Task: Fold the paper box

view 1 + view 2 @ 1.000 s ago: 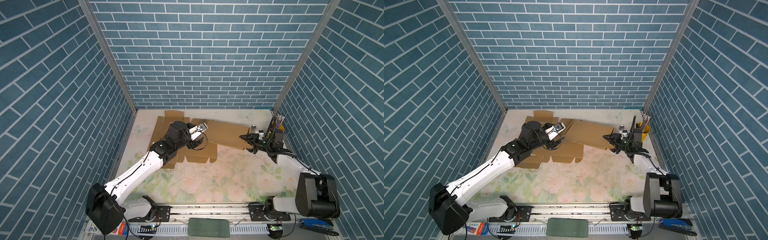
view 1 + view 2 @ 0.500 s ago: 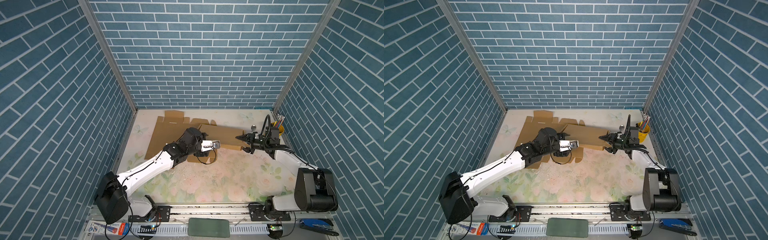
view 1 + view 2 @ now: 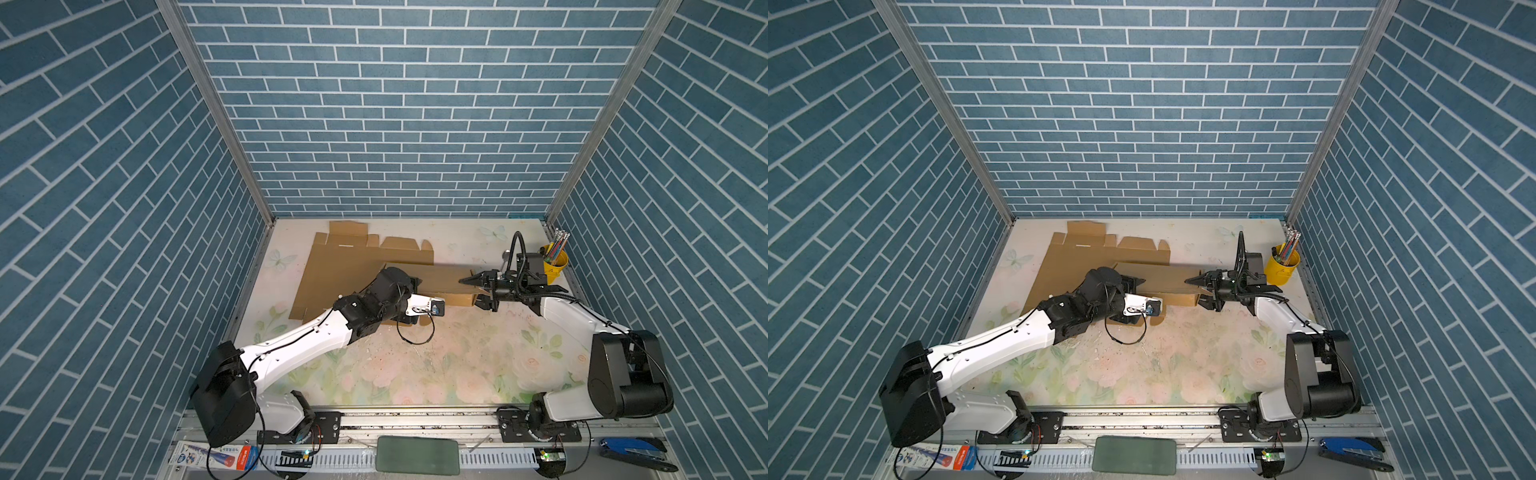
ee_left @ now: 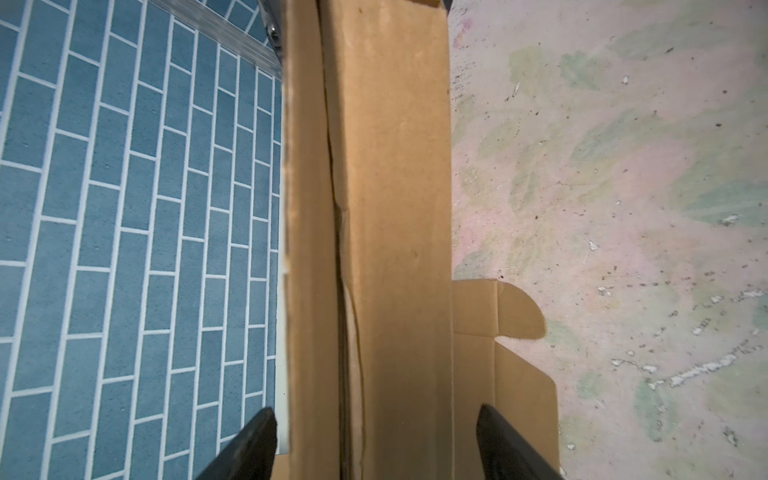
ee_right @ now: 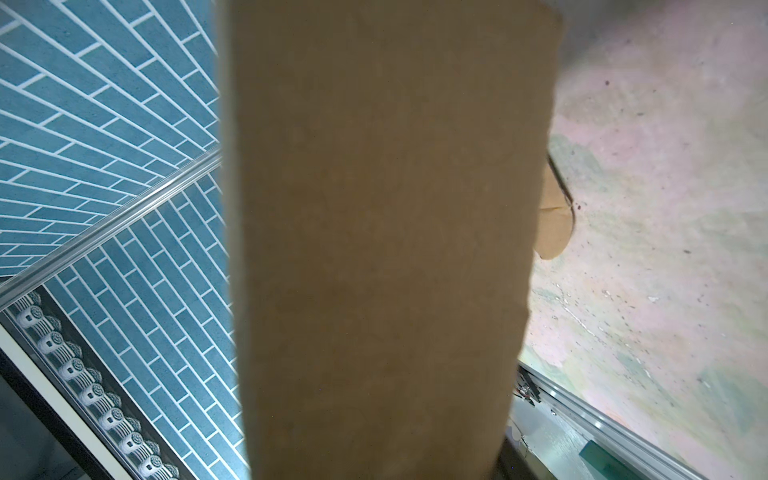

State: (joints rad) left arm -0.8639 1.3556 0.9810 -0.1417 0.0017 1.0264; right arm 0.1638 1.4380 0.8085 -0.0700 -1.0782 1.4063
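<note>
Your desk [image 3: 436, 365] is covered by a worn, pale floral mat, closed in on three sides by blue brick-pattern walls [image 3: 395, 124]. The paper box [image 3: 340, 266] lies on the far half, left of the middle. It is mostly flat, with one long panel folded up and running toward the right edge.

Your left gripper [image 4: 376, 411] stands wide, one finger on each side of that raised panel. The left arm lies over the box's near edge and hides it in both top views.

Your right gripper [image 3: 471, 290] is about halfway apart around the panel's right end; you cannot tell whether it pinches the cardboard.

A yellow pencil cup [image 3: 555, 266] stands in the far right corner, just behind the right wrist. A black cable loop [image 3: 415, 332] hangs from the left wrist near the box. On the front rail sit a green pad [image 3: 417, 453] and a blue tool [image 3: 633, 451].
</note>
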